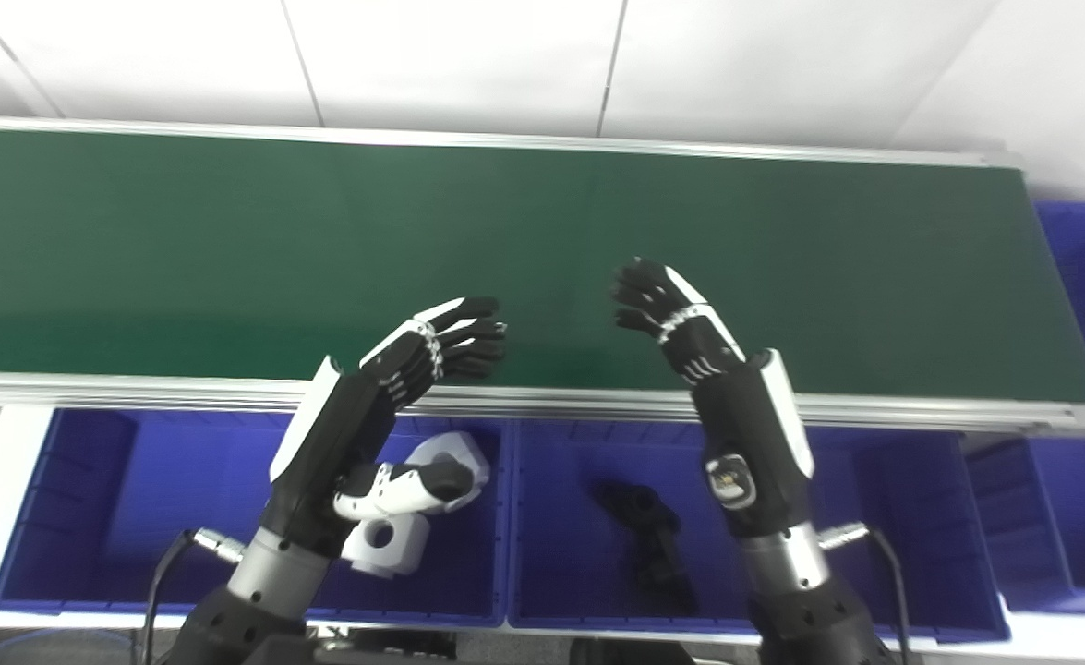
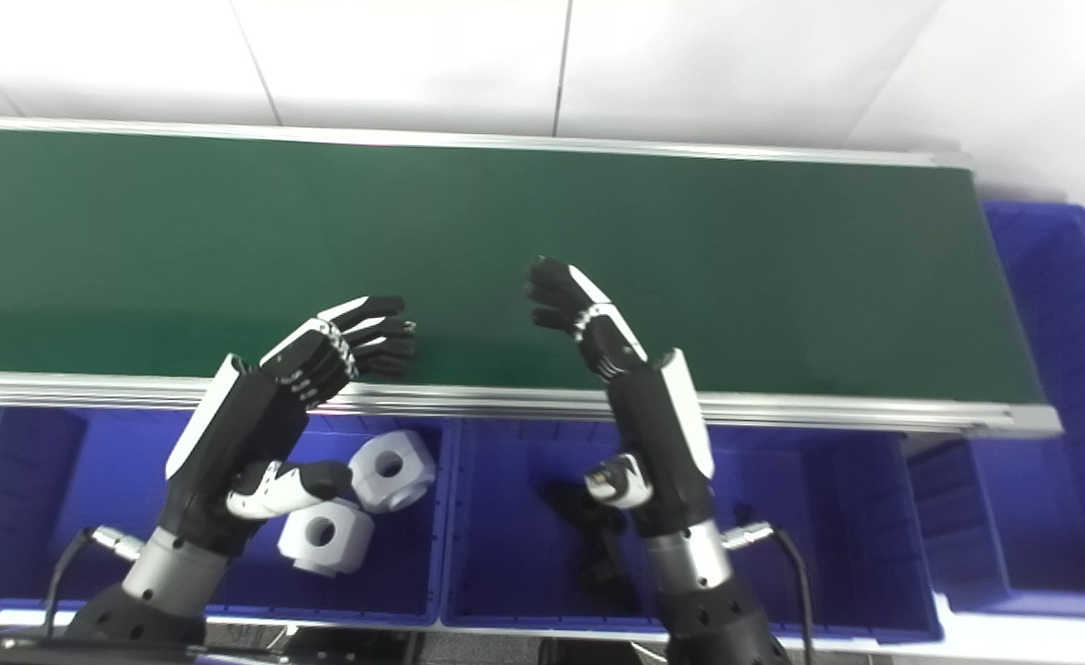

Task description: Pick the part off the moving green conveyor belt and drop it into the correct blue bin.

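Note:
The green conveyor belt [image 1: 228, 240] runs across the picture and carries no part that I can see. My left hand [image 1: 431, 351] hovers over the belt's near edge, open, fingers spread, holding nothing. My right hand [image 1: 676, 319] is raised over the belt a little to the right, also open and empty. Below the belt stand blue bins: the left bin [image 2: 25, 517] holds two white blocks with round holes [image 2: 392, 469] [image 2: 325, 536], and the middle bin [image 2: 828, 517] holds a black part [image 2: 588, 526], partly hidden by my right forearm.
A silver rail [image 1: 921, 411] edges the belt's near side, above the bins. Another blue bin [image 2: 1050, 369] stands at the belt's right end. A white wall rises behind the belt. Cables hang from both wrists.

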You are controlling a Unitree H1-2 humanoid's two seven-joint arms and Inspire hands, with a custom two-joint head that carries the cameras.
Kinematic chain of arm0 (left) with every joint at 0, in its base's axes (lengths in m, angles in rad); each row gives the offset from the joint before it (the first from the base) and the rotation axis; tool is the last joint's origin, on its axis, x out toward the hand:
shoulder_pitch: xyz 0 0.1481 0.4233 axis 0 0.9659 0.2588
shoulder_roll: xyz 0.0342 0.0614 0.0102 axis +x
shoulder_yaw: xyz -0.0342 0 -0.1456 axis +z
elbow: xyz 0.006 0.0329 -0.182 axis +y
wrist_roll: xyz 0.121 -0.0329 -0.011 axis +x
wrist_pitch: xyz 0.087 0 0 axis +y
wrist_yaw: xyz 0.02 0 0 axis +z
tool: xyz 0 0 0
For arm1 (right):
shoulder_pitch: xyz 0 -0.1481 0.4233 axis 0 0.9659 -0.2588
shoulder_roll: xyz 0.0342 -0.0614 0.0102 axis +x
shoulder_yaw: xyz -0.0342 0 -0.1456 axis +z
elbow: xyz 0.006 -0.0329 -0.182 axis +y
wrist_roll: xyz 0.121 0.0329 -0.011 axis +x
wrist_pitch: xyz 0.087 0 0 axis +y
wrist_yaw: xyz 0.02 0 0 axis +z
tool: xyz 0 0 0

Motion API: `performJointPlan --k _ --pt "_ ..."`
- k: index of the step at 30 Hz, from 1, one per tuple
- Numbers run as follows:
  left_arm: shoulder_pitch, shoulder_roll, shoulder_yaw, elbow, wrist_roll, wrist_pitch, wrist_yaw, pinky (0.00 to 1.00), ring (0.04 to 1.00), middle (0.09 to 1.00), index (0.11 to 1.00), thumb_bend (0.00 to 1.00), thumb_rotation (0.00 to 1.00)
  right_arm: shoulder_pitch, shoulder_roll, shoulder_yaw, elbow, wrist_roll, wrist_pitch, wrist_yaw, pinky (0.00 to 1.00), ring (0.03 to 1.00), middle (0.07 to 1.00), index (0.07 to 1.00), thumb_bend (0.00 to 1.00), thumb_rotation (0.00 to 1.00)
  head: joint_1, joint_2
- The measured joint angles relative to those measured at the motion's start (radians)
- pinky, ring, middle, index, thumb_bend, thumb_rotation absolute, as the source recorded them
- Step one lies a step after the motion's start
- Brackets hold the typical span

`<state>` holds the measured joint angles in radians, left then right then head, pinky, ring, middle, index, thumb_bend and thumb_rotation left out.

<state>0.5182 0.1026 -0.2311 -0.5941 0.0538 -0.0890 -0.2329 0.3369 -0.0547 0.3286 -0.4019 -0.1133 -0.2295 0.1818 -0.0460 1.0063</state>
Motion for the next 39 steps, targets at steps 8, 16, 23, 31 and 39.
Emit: performJointPlan --k 8,16,23,31,39 --pt "-0.030 -0.027 -0.019 0.057 0.023 -0.001 0.027 0.76 0.804 0.835 0.885 0.81 0.71 0.027 -0.013 -0.027 0.031 -0.007 -0.001 -0.021 0.78 0.847 0.875 0.893 0.95 0.99 0.115 -0.041" --pt "0.131 -0.071 -0.070 0.048 0.127 -0.095 0.072 0.75 0.824 0.859 0.868 0.78 0.75 0.047 -0.037 -0.029 0.066 -0.006 -0.031 -0.024 0.77 0.845 0.873 0.880 0.97 0.99 0.186 -0.103" --pt "0.026 -0.027 -0.079 0.158 0.181 -0.138 0.072 0.78 0.851 0.865 0.846 0.81 0.70 0.088 -0.064 -0.023 0.130 0.003 -0.119 -0.022 0.76 0.850 0.867 0.870 0.95 0.98 0.170 -0.155" --pt "0.026 -0.051 -0.086 0.207 0.173 -0.138 0.082 0.80 0.854 0.870 0.855 0.82 0.77 0.082 -0.068 -0.023 0.158 -0.031 -0.178 -0.026 0.78 0.860 0.877 0.874 0.90 0.98 0.189 -0.152" --pt "0.031 -0.043 -0.073 0.242 0.151 -0.182 0.103 0.81 0.858 0.866 0.859 0.84 0.78 0.081 -0.078 -0.002 0.197 -0.034 -0.180 -0.029 0.78 0.855 0.876 0.868 0.91 0.96 0.164 -0.172"
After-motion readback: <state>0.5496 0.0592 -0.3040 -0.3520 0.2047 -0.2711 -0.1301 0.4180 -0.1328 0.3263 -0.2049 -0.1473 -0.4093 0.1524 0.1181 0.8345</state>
